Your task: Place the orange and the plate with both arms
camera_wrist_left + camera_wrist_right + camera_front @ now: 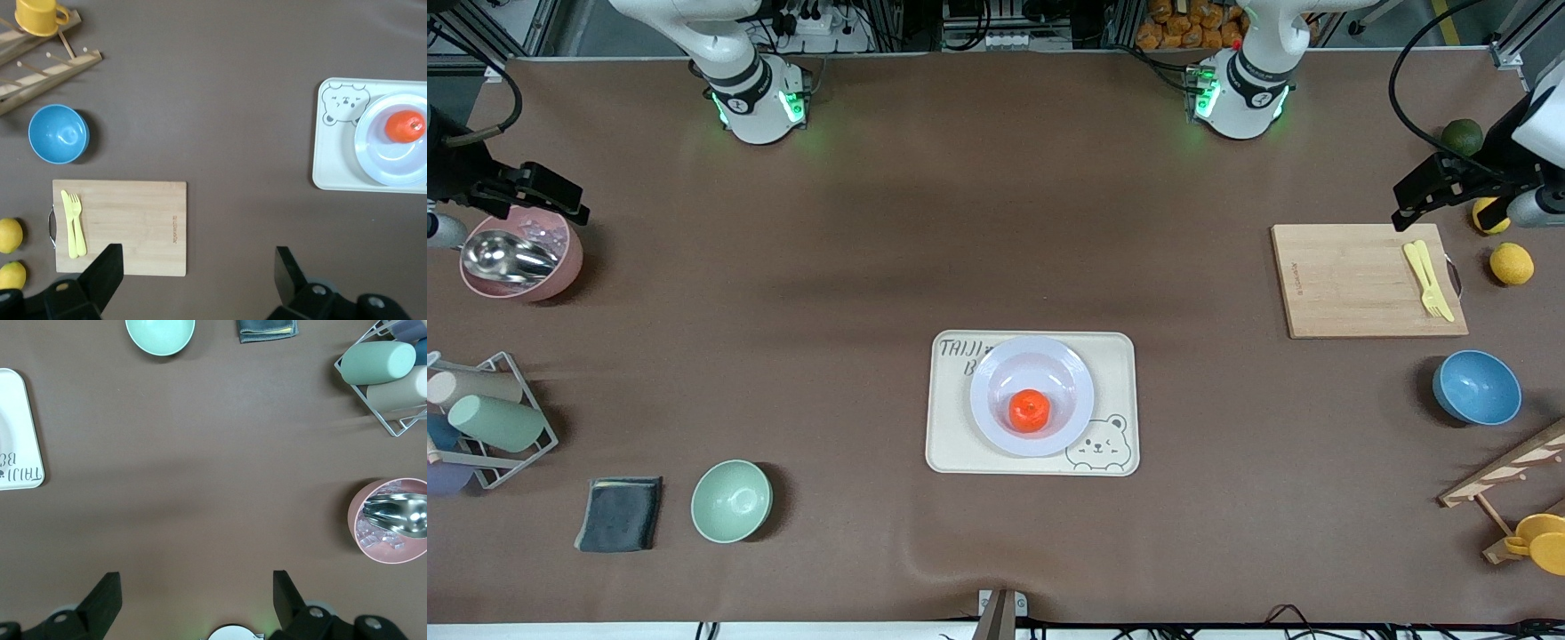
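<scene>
The orange (pixel 1029 411) lies in the shallow centre of the pale lavender plate (pixel 991 373). The plate sits on the cream bear-printed tray (pixel 951 444) in the middle of the table. The left wrist view also shows the orange (pixel 404 126), the plate (pixel 380 167) and the tray (pixel 333 167). My left gripper (pixel 1432 191) (pixel 198 270) is open and empty, high over the cutting board's edge at the left arm's end. My right gripper (pixel 538 191) (pixel 195 590) is open and empty, up over the pink bowl at the right arm's end.
A cutting board (pixel 1365 280) with a yellow fork and knife, lemons (pixel 1512 263), a dark green fruit (pixel 1462 136), a blue bowl (pixel 1476 387) and a wooden rack (pixel 1520 498) are at the left arm's end. A pink bowl (pixel 520 258), cup rack (pixel 480 418), cloth (pixel 619 513) and green bowl (pixel 731 500) are at the right arm's end.
</scene>
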Tool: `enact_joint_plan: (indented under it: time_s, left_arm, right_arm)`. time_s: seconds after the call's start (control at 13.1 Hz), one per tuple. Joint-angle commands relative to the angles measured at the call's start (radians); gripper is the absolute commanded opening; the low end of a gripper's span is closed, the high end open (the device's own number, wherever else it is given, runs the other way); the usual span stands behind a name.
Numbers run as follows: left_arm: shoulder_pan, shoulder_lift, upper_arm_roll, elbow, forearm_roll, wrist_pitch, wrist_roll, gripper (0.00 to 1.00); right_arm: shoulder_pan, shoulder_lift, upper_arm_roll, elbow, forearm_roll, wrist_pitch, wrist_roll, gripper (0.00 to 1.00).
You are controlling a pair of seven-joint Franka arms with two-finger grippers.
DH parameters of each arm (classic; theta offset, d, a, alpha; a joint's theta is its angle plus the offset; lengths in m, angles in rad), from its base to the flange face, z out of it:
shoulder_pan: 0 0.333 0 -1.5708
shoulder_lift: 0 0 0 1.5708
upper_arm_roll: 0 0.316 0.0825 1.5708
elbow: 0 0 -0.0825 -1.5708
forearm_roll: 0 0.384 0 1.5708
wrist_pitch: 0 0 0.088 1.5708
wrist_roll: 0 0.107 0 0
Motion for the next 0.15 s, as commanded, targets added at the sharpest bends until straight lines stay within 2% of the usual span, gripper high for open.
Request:
enact_joint_plan:
  time_s: [0.0,0.08]
  left_arm:
    - [0.009,0.002,-0.005,0.030,-0.005,-0.015,0.009,1.00]
    - [0.009,0.002,-0.004,0.030,-0.014,-0.030,0.012,1.00]
  right_arm:
    - [-0.004,-0.007,-0.001,-0.003,0.014,-0.012,0.004,1.00]
    - [-0.003,-0.007,-0.001,-0.003,0.014,-0.012,0.003,1.00]
